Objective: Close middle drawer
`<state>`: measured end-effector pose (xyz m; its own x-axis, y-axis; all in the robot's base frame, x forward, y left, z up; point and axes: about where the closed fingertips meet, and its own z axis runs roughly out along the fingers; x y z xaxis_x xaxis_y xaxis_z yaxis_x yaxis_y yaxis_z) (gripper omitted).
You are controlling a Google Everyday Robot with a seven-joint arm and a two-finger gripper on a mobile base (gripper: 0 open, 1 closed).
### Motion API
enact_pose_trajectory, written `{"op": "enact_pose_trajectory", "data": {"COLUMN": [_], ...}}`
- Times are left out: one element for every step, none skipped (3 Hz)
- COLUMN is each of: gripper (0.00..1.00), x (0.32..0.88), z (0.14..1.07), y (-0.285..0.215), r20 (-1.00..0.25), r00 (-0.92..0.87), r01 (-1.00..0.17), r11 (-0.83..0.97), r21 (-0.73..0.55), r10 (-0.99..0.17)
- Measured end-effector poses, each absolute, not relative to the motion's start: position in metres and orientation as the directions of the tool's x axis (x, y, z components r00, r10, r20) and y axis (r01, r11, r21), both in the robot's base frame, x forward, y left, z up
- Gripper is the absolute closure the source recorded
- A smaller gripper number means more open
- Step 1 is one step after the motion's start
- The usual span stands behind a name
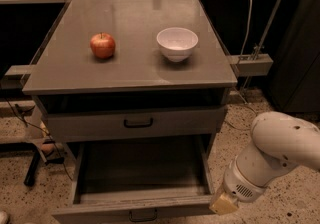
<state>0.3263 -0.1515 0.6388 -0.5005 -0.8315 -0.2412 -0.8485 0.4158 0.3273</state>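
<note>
The middle drawer (100,212) is pulled far out at the bottom of the camera view. Its low grey front carries a small black loop handle (142,215), and its deep grey box (142,168) holds nothing that I can see. My white arm (280,153) comes in from the lower right. Its gripper end (223,203), a tan piece, sits right at the right corner of the drawer's front and seems to touch it. The rest of the gripper is in view just above the lower edge.
Above the open drawer is a taller grey drawer front (90,127) with a wider black handle (138,123). A red apple (102,45) and a white bowl (177,43) stand on the cabinet top (130,73). Cables and metal stands are at the right; the floor is speckled.
</note>
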Motion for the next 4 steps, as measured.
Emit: {"op": "enact_pose_trajectory", "data": {"gripper": [1.0, 1.0, 1.0, 1.0], "x": [0.325, 0.333, 0.339, 0.342], "z": [0.604, 0.555, 0.519, 0.487], "y": [-0.15, -0.15, -0.152, -0.153], "r20": [-0.254, -0.263, -0.271, -0.265], "r00": [-0.549, -0.608, -0.649, -0.671], "r01": [-0.818, -0.782, -0.753, -0.734], "r11": [0.45, 0.507, 0.547, 0.57], "r21": [0.36, 0.363, 0.366, 0.37], "r10": [-0.796, -0.749, -0.711, -0.692]}}
